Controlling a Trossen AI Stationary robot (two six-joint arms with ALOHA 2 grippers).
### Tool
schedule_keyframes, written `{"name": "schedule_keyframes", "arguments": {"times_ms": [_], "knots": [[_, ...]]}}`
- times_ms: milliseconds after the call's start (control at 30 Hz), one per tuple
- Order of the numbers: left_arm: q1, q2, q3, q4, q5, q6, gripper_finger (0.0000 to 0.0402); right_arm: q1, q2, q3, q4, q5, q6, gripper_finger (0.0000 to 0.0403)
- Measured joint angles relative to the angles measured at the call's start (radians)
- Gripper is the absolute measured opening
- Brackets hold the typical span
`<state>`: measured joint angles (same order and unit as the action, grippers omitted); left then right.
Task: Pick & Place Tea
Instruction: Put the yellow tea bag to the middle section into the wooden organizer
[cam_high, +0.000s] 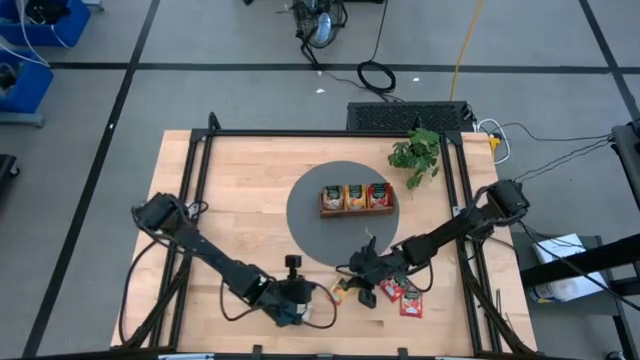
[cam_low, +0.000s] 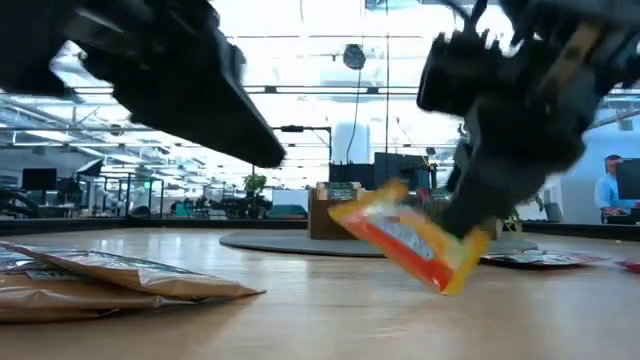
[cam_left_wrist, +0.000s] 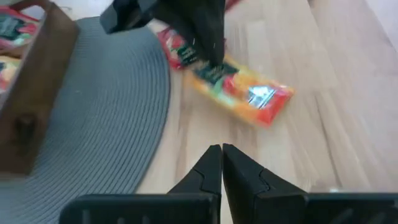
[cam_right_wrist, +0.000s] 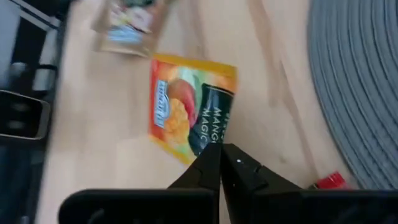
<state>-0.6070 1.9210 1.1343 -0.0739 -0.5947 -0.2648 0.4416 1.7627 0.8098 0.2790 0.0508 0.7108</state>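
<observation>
High view: 1 wooden tray with 3 compartments sits on a round grey mat mid-table, sachets standing in each. 1 green plant stands just beyond the mat's right edge. On the bare table near the front edge lie 2 red sachets side by side, and 1 orange sachet just left of them. The low view also shows tan sachets lying flat at its left; their number cannot be told.

Right gripper is low over the table between mat and front edge. Its fingers are clenched on one corner of the orange sachet, which in the low view hangs tilted, the far corner just above or touching the wood. The label reads partly "MANGO MAGIC".

Left gripper moves near the front edge, just left of the orange sachet. Its fingers are pressed together, holding nothing, pointing toward that sachet.

A person shows far off at the room's right side.
</observation>
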Motion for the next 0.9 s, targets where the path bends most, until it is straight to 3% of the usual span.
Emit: {"name": "schedule_keyframes", "arguments": {"times_ms": [300,567,700,900], "knots": [[-0.083,-0.051,0.000,-0.198,-0.064,-0.089,0.0021,-0.033,-0.232,0.003,-0.069,-0.002,-0.152,0.0000],[-0.093,-0.052,0.001,-0.260,-0.093,-0.159,0.0021,-0.183,-0.440,0.234,-0.704,0.078,-0.400,0.0000],[-0.088,-0.052,0.001,-0.267,-0.095,-0.177,0.0021,-0.290,-0.439,0.387,-1.002,0.139,-0.532,0.0000],[-0.087,-0.052,0.001,-0.270,-0.095,-0.195,0.0021,-0.440,-0.339,0.515,-1.165,0.133,-0.687,0.0000]]}}
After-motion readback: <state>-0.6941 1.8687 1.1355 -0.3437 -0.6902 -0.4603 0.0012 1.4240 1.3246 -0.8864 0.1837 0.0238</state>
